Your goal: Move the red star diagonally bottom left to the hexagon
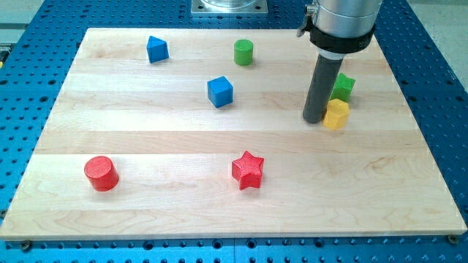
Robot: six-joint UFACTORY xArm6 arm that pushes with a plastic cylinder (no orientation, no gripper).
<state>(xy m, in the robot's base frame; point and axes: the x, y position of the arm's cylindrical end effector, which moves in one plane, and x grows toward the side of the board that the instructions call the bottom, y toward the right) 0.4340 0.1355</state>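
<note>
Red star (248, 170) sits at six o'clock on your board, untouched, while my tip (314, 120), bare and holding nothing, rests beside the yellow hexagon (336, 115) at two o'clock, likely before approaching.

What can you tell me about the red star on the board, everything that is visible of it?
The red star is a small, thick block with five rounded points, flat on top, with ribbed-looking sides, seemingly plastic. It lies flat on the wooden board, at the view's lower middle. Nothing touches it: the red cylinder is far to its left, the blue cube above it, and my tip is up at the right, beside the yellow block.
</note>
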